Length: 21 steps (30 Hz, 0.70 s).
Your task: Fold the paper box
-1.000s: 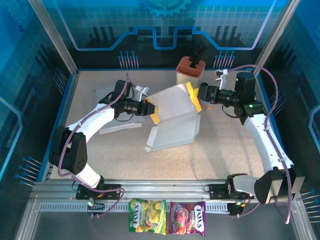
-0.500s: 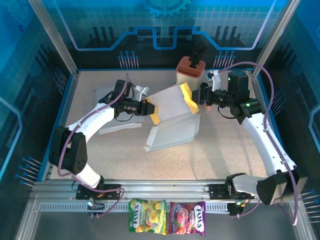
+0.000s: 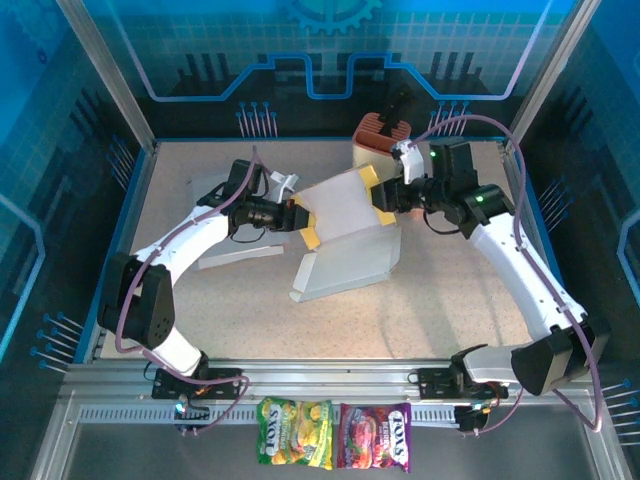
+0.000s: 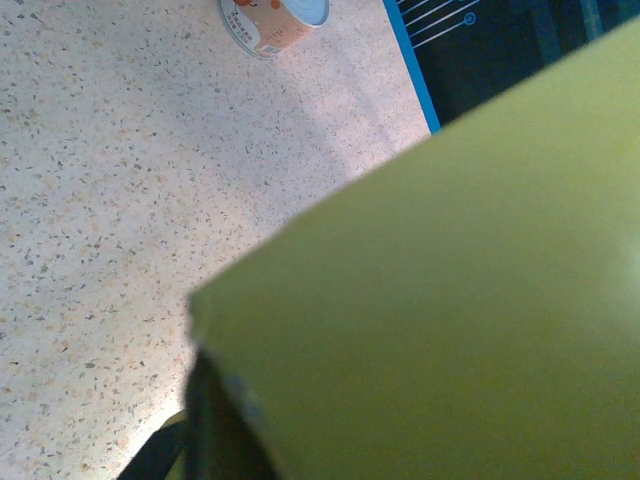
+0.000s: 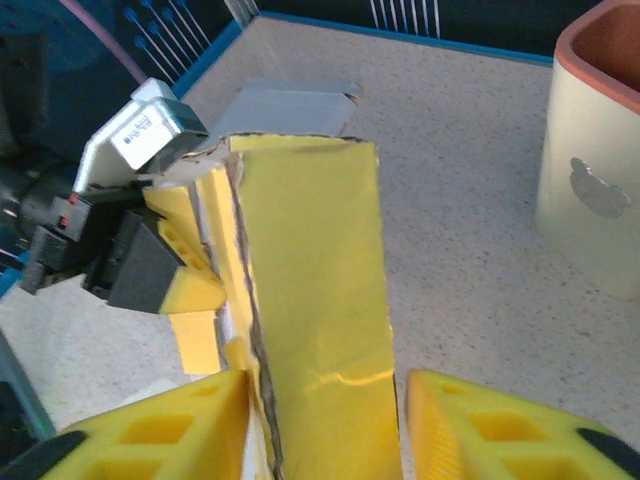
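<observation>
Since a second before, the right arm had shifted slightly left, keeping the right gripper (image 3: 385, 196) at the upper right corner of the white paper box with yellow flaps (image 3: 345, 235); the left arm and the box had stayed put.

Both arms, two in all, reached in from the near rail with elbows bent outward and forearms angled inward toward the middle of the speckled beige table (image 3: 450, 290). The left gripper (image 3: 303, 226) was clamped on the box's left yellow edge, holding that side raised. In the right wrist view the right gripper (image 5: 325, 405) straddled a long yellow flap (image 5: 310, 260), its yellow foam jaws apart, one against the flap and the other showing a thin gap.

One box lay half-opened at the table's centre, tilted, lower panel resting on the surface. One cream tapered container with a terracotta rim (image 3: 366, 146) stood just behind the right gripper. Two flat grey card pieces (image 3: 212, 186) (image 3: 240, 256) lay to the left. Two sweet packets, one green (image 3: 293, 432) and one purple (image 3: 375, 437), sat side by side below the rail
</observation>
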Each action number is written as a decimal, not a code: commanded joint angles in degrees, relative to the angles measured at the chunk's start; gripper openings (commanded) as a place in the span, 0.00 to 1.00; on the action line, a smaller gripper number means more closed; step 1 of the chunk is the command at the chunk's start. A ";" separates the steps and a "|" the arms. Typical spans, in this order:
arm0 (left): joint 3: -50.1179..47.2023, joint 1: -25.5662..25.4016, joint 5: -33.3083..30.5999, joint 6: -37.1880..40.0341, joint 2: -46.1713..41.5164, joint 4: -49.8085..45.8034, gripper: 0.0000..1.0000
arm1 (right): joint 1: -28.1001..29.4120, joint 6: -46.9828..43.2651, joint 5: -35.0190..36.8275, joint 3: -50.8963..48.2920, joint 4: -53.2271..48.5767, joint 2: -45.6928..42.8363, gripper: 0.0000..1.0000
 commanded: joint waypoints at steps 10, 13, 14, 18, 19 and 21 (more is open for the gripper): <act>2.55 -1.17 -0.35 1.41 -0.56 -3.36 0.00 | 11.64 -4.40 37.54 10.78 -13.05 7.18 0.00; 3.37 -1.97 -2.51 1.03 -0.09 -4.26 0.00 | 13.92 -2.88 45.23 13.11 -16.65 9.88 0.00; 3.65 -2.20 -3.11 0.89 0.05 -4.72 0.00 | 14.49 -2.04 47.65 13.88 -18.01 10.91 0.00; 4.75 -3.50 -6.79 -0.07 0.68 -6.12 0.00 | 17.06 0.66 55.83 15.43 -21.69 14.32 0.00; 5.17 -3.76 -7.65 -0.28 0.93 -6.56 0.00 | 17.54 1.30 57.03 15.46 -22.25 14.79 0.00; 5.54 -4.24 -9.02 -0.63 1.07 -7.05 0.00 | 18.34 2.10 58.68 15.86 -22.98 15.64 0.00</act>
